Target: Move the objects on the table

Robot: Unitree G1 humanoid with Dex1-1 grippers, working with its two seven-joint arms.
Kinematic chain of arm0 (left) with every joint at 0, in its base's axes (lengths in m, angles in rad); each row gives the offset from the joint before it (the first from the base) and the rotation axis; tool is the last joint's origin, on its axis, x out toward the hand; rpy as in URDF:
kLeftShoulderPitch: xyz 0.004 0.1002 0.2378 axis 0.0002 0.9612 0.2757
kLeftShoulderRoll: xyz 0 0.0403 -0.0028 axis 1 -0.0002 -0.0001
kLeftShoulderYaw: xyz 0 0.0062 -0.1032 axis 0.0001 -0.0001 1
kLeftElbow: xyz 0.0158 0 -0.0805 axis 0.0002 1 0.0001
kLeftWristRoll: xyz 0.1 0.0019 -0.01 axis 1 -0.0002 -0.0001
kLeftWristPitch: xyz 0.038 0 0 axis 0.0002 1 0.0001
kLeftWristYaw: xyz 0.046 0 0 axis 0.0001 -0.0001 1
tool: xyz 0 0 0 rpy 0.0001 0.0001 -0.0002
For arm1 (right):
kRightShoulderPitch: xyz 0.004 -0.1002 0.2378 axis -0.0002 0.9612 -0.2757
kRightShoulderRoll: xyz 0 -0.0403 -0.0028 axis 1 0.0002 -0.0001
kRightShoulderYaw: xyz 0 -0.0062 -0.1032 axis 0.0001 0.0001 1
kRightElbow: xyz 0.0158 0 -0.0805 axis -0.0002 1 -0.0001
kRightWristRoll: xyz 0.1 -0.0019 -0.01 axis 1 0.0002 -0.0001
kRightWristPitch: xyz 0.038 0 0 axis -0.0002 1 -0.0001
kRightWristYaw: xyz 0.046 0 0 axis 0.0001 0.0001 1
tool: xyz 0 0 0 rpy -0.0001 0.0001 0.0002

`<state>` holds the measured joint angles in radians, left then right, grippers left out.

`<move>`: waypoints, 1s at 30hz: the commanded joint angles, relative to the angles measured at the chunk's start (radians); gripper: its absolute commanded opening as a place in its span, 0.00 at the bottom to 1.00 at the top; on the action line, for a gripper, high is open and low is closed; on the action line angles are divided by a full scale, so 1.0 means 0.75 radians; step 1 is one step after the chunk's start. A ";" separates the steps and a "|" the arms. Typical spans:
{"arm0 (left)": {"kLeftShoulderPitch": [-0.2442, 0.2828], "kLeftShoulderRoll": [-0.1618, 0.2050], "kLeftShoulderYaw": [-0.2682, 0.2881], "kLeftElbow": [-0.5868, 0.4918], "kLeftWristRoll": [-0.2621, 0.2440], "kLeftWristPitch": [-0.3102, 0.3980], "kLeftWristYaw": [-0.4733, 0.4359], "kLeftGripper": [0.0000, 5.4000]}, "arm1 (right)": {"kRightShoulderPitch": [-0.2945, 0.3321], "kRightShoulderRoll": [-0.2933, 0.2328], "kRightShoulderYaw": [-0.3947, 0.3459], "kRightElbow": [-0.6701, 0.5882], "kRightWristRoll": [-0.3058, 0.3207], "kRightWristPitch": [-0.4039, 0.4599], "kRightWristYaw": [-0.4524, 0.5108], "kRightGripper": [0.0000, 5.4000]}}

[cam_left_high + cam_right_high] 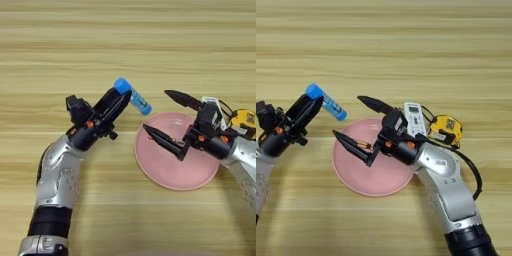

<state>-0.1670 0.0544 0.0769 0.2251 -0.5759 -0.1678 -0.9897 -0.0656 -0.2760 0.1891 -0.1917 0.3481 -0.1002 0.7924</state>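
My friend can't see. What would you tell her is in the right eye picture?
The left hand holds a blue glue stick beside a pink plate on a wooden table. The open right hand hovers over the plate, near a white remote and yellow tape measure.

My left pincer [116, 102] reaches up from the near left, fingers closed together. My right pincer [356, 122] angles in from the right, fingers spread wide.

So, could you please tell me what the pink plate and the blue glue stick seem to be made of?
The pink plate looks like smooth plastic, possibly melamine: even colour, thin rim. The glue stick, held in the left hand, looks like moulded plastic: bright blue cap, with a paler label, likely paper or film, on the body.
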 commanded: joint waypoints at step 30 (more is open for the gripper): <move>-0.154 0.028 -0.132 0.600 0.572 -0.446 0.417 0.25 | -0.248 0.130 -0.272 0.296 -0.106 -0.080 -0.438 1.00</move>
<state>-0.2889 0.0638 -0.0145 0.6636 -0.1619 -0.5005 -0.6823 -0.2240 -0.1828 0.0029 0.0063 0.2808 -0.1463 0.4853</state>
